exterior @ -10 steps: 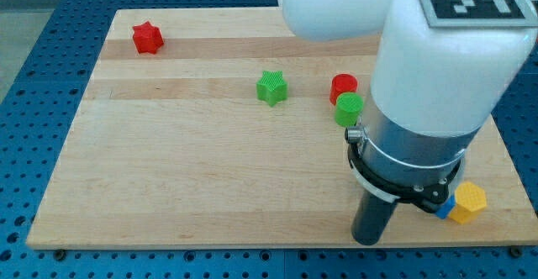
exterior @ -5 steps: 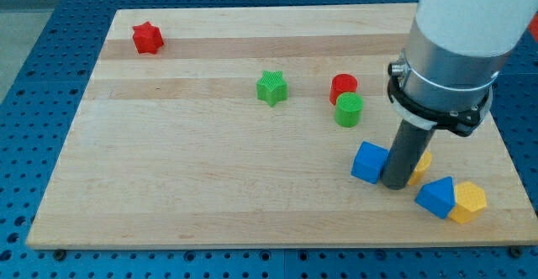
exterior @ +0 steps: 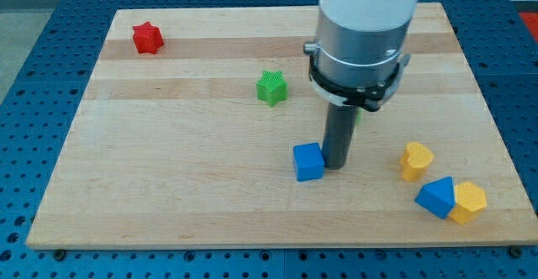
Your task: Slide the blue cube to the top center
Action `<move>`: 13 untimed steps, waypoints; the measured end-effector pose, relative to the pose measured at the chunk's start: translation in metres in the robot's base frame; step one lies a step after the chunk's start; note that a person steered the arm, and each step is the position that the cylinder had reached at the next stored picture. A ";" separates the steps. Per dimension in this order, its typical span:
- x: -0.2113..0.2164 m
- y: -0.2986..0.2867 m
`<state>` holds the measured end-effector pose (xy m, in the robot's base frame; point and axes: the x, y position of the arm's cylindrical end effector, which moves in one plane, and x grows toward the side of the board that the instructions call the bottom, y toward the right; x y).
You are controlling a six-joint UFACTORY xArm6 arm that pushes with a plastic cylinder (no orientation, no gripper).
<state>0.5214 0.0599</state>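
Blue cube (exterior: 308,161), upright and flat on the wooden worktop (exterior: 168,178), touching my tip (exterior: 335,166) on the tip's left as viewed. The arm carries a plain rod and no jaws, so nothing is gripped. Green star (exterior: 271,87) above-left of the tip; yellow block (exterior: 415,160) to its right; red star (exterior: 146,38) far upper-left.

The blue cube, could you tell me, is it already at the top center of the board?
No, the blue cube sits in the board's lower middle, with my tip right beside it on the view's right.
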 end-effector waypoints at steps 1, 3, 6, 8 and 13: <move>0.000 -0.007; 0.010 -0.002; 0.001 -0.054; -0.008 -0.075; 0.049 -0.142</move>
<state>0.5706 -0.0823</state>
